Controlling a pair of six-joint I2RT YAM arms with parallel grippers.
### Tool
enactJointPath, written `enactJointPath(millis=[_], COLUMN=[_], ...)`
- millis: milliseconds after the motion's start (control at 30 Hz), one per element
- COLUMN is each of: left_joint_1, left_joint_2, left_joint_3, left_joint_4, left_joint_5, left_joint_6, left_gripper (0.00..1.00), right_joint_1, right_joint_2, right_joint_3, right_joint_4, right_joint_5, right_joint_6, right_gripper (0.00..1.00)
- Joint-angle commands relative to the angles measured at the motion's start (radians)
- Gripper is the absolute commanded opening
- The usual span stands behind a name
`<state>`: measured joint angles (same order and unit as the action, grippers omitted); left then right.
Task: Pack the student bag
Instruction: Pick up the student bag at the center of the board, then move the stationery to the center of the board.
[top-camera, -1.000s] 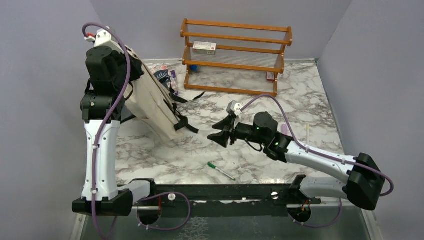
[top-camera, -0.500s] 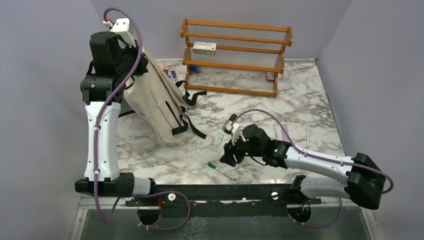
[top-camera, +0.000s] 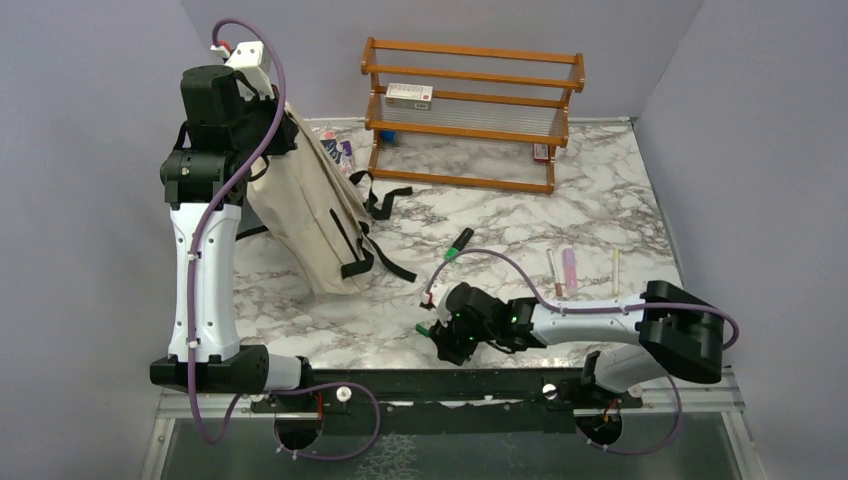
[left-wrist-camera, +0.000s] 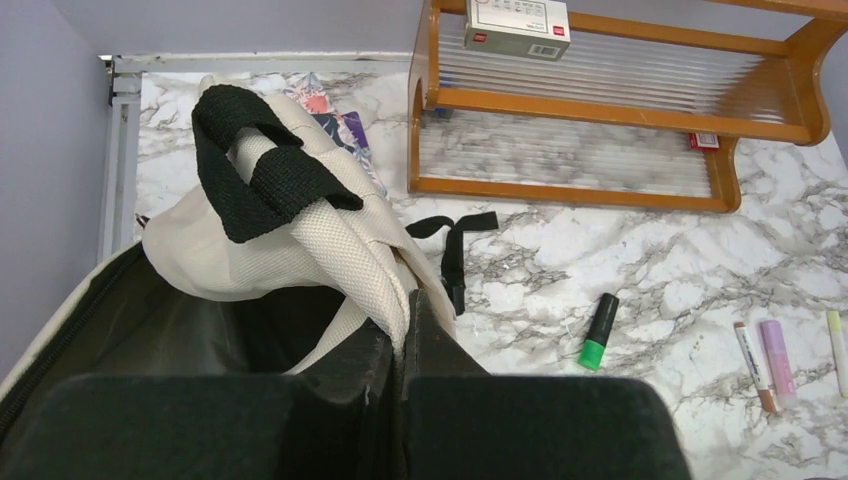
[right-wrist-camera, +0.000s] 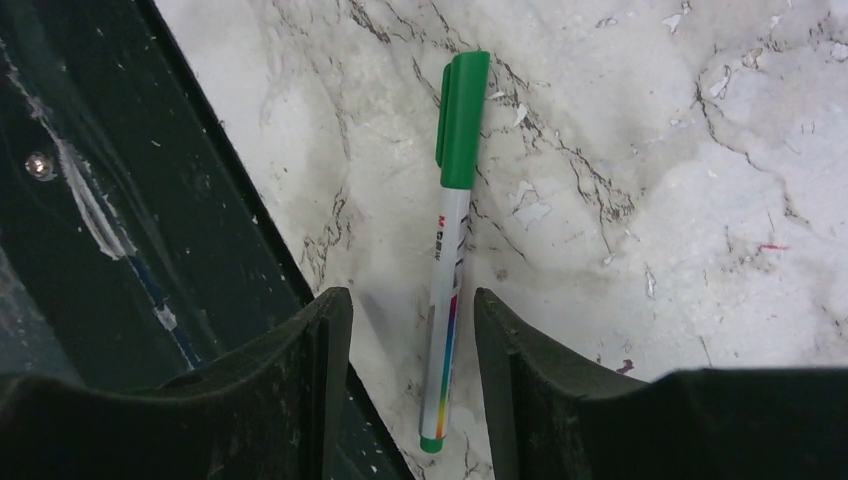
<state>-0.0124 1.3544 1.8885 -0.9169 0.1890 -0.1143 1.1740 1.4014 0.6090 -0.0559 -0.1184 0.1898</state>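
Left on the table (top-camera: 620, 180), student bag (top-camera: 305, 215), long axis tilted (mouth uppermost)

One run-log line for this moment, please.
left hand: shut on backpack rim | right hand: open, astride green-capped pen | pen: lying on table, ungripped

Bright, even, diffuse light; nothing is glaring.
Soft shadow is falling beside the pen (right-wrist-camera: 455, 250) on the table (right-wrist-camera: 650, 150); left gripper (left-wrist-camera: 403, 325) and right gripper (right-wrist-camera: 412, 320) are blurring near the lens.
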Motion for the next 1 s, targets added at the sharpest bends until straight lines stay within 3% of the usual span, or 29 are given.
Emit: enactJointPath(millis=[0,167,500,700,833,967], left_joint_1=[0.003,0.003,0.003,0.003,0.003,-0.037], left_joint_2=[-0.033,-0.041,-0.059,-0.058,-0.058,-0.042], left_joint_3=[0.031,0.024,0.002,-0.006,-0.007,-0.010], left_joint_4=[0.091,0.093,0.105,0.102,0.099,0.094], left_joint_5=[0.024,0.021,0.001,-0.034,-0.016,0.046], left_joint_6=[0.010,0.010,0.014,0.024,0.042,0.071], left_gripper=[0.00,0.00,0.00,0.00,0.00,0.00], right_joint_1=[0.046,0.103,0.119,0.107,0.009,-0.181], right_joint_2=[0.052,0.094,0.158,0.122,0.055,-0.021], right_joint_3=[0.058,0.084,0.119,0.108,0.098,0.087], right_joint_4=[-0.019,-0.042,-0.084,-0.057,-0.045,-0.021], right_joint_5=[0.102,0.236,0.451,0.535,0.515,0.440], right_joint_6=[-0.016,0.001,0.079,0.069,0.065,0.051], right_gripper=[0.53,0.47,0.15,0.10,0.10,0.10])
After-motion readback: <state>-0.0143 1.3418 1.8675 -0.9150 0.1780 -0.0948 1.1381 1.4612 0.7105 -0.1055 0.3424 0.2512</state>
